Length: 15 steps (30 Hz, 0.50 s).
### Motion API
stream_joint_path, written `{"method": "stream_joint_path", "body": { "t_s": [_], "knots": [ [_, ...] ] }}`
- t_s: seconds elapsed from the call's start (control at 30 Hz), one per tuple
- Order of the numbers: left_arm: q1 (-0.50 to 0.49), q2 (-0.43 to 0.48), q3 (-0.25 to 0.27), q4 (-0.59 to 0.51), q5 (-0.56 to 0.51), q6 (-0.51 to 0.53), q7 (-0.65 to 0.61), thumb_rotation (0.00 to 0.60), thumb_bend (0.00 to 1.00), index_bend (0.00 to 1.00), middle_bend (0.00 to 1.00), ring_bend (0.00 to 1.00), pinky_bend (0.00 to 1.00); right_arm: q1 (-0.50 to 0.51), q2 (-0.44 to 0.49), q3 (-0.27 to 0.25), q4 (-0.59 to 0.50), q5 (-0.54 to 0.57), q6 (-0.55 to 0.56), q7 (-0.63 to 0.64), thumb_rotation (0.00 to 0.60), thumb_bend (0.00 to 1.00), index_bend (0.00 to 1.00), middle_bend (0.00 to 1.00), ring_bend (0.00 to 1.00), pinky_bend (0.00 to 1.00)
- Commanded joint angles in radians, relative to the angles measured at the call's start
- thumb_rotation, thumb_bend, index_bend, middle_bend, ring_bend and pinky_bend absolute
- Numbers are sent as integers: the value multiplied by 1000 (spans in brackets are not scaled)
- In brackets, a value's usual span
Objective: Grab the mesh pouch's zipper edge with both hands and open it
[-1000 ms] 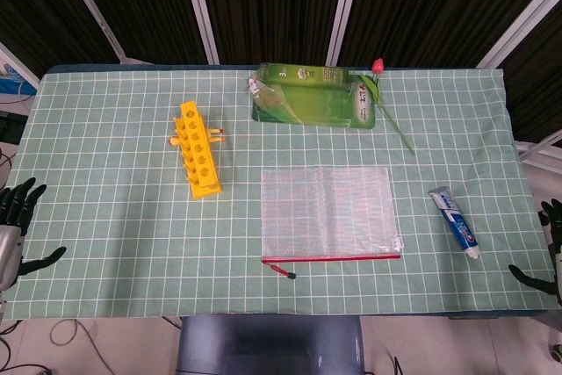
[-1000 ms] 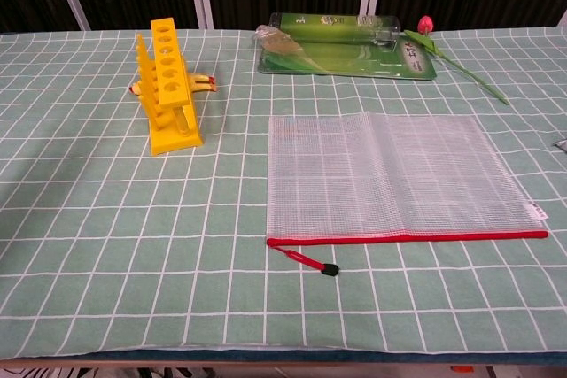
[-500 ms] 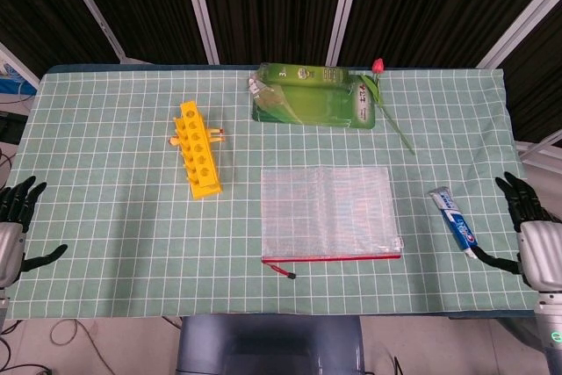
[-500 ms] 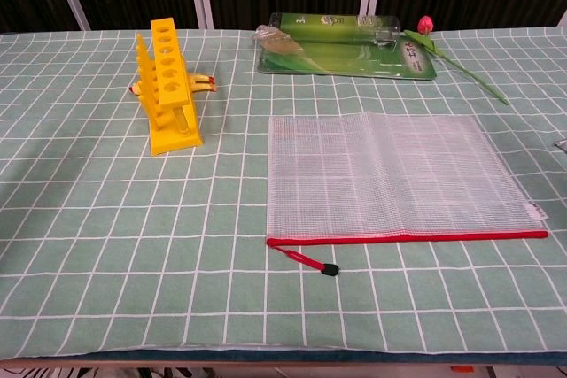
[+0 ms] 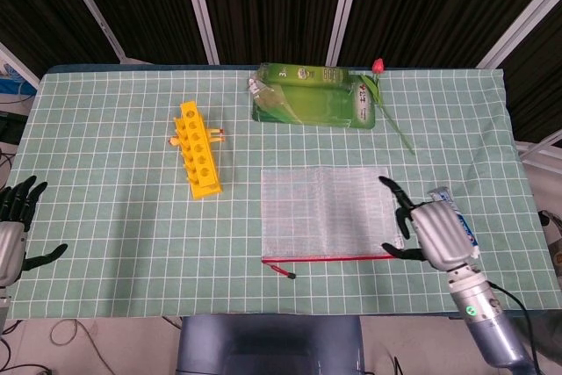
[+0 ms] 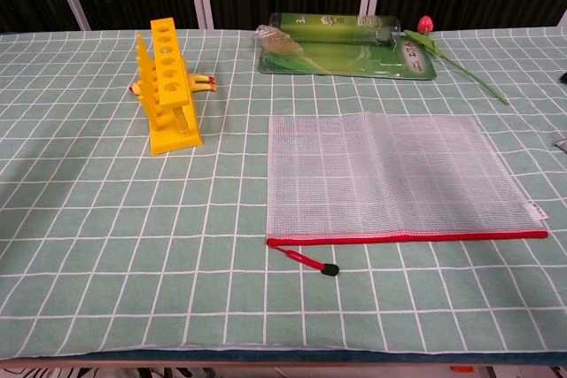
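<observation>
My right hand (image 5: 432, 233) is over the table (image 5: 105, 243) at the right end of the mesh pouch (image 5: 327, 213). Its fingers (image 5: 392, 191) are spread apart and point toward the pouch's right edge; the thumb lies near the right end of the red zipper edge (image 5: 332, 259). The hand holds nothing. From the head view I cannot tell whether the fingertips touch the mesh or hover just above it. The chest view does not show this hand.

My left hand (image 5: 12, 226) is at the far left border of the table, well apart from the pouch. Its fingers are spread and it holds nothing.

The mesh pouch lies flat on the green checked tablecloth, right of centre, with the zipper edge along its near side. The zipper is closed along its full length. The red pull cord with a black tip (image 6: 330, 271) trails from the left end of the zipper onto the cloth.

Other items on the table:
- A yellow tube rack (image 5: 199, 160) stands left of the pouch.
- A green package (image 5: 314, 104) lies behind the pouch, with a red flower (image 5: 378, 66) on a green stem beside it.
- A toothpaste tube (image 5: 443, 198) lies right of the pouch, partly covered by my right hand.
</observation>
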Motion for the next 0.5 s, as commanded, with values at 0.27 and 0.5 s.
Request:
{"method": "stream_joint_path", "body": {
  "t_s": [0.27,0.5],
  "knots": [
    [-5,2,2,-1,-15,-21,21,600,9,0,0,0,0,204,-327,-3,-53,313,-143,-396,600,196,424,1000,1000,980],
    [-8,5,3,-6,-22,-32,32,600,10,0,0,0,0,253,-469,-16,-1,425,-115,-492,600,249,469,1000,1000,984]
  ]
}}
